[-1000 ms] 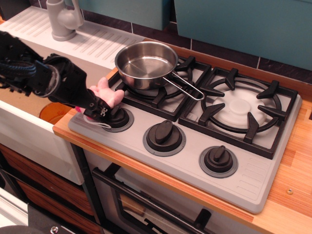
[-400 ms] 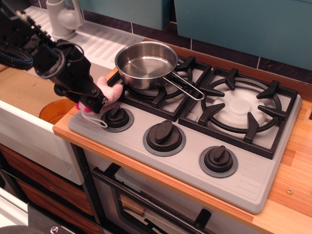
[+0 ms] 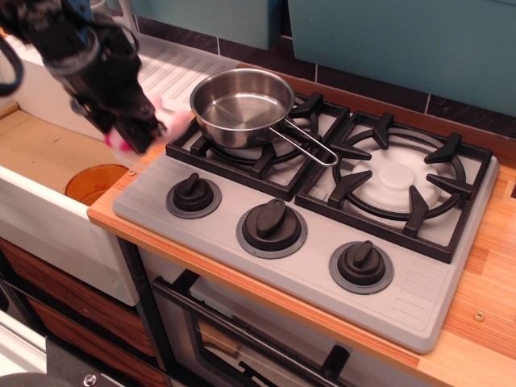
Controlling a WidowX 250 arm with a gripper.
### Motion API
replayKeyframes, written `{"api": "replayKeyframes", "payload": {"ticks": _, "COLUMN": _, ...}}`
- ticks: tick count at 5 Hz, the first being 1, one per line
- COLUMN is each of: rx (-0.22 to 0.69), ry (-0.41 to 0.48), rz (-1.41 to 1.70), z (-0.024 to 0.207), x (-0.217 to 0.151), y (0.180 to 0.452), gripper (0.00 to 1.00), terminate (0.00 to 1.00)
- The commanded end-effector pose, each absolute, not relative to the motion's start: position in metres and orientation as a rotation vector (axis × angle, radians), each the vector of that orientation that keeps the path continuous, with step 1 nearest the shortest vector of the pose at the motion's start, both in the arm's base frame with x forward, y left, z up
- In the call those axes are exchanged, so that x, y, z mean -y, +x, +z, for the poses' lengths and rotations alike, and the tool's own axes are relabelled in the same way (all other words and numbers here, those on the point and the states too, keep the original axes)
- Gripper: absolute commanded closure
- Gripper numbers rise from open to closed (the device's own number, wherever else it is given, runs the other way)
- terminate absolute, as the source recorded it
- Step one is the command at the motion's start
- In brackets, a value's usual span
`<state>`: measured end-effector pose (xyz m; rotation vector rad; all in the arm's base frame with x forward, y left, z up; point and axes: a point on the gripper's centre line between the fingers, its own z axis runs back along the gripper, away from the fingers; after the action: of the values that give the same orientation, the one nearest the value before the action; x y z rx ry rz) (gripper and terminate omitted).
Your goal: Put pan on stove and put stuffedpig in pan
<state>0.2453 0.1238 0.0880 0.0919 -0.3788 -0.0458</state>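
The shiny steel pan (image 3: 240, 103) sits on the left burner grate of the grey stove (image 3: 322, 266), its wire handle pointing right toward the middle. My gripper (image 3: 135, 133) is shut on the pale-pink stuffedpig (image 3: 167, 115) and holds it in the air just left of the pan, above the stove's left edge. Most of the pig is hidden behind the black fingers; only a blurred pink patch shows.
A white sink (image 3: 48, 153) with an orange bowl in it lies left of the wooden counter (image 3: 484, 322). A grey tap (image 3: 105, 32) stands at the back left. Three black knobs (image 3: 272, 226) line the stove front. The right burner (image 3: 399, 177) has nothing on it.
My gripper has risen from the left knob and moved up and back with the pig, now level with the pan's rim. The pan has not moved.
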Motion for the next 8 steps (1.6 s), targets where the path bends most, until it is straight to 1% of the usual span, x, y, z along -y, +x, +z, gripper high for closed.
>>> {"api": "replayKeyframes", "payload": {"ticks": 1, "rx": 0.378, "ry": 0.167, "rz": -0.044, "z": 0.147, "x": -0.12, "y": 0.26, "gripper": 1.0, "terminate": 0.0}}
{"api": "replayKeyframes", "payload": {"ticks": 2, "rx": 0.37, "ry": 0.168, "rz": -0.039, "z": 0.16, "x": -0.113, "y": 0.27, "gripper": 1.0, "terminate": 0.0}}
{"api": "replayKeyframes", "payload": {"ticks": 3, "rx": 0.377, "ry": 0.16, "rz": -0.047, "z": 0.159, "x": -0.109, "y": 0.285, "gripper": 1.0, "terminate": 0.0}}
{"api": "replayKeyframes", "payload": {"ticks": 5, "rx": 0.422, "ry": 0.142, "rz": -0.065, "z": 0.145, "x": -0.1, "y": 0.318, "gripper": 1.0, "terminate": 0.0}}
{"api": "replayKeyframes", "payload": {"ticks": 8, "rx": 0.448, "ry": 0.12, "rz": -0.07, "z": 0.132, "x": -0.092, "y": 0.334, "gripper": 1.0, "terminate": 0.0}}
